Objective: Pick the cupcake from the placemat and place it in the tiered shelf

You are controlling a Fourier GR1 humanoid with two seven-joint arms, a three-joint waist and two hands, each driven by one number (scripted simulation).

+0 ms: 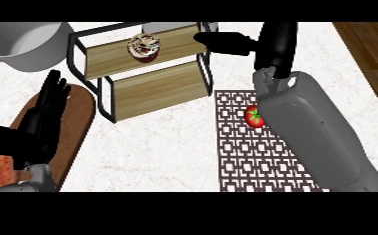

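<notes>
The cupcake (145, 47), with swirled white and brown icing and a red base, sits on the upper board of the tiered shelf (159, 91). The shelf has a black metal frame and two wooden boards. My right hand (275, 41) hovers just right of the shelf's top tier, its fingers (221, 41) stretched out straight toward the cupcake and apart from it, holding nothing. The patterned brown placemat (255, 149) lies below the right arm, partly hidden by the grey forearm. My left hand (40, 116) rests open at the left edge, fingers up.
A red tomato (254, 116) lies on the placemat beside my right forearm. A grey pot or bowl (29, 44) stands at the back left. A brown oval wooden board (77, 124) lies under the left hand. A wooden edge runs along the far right.
</notes>
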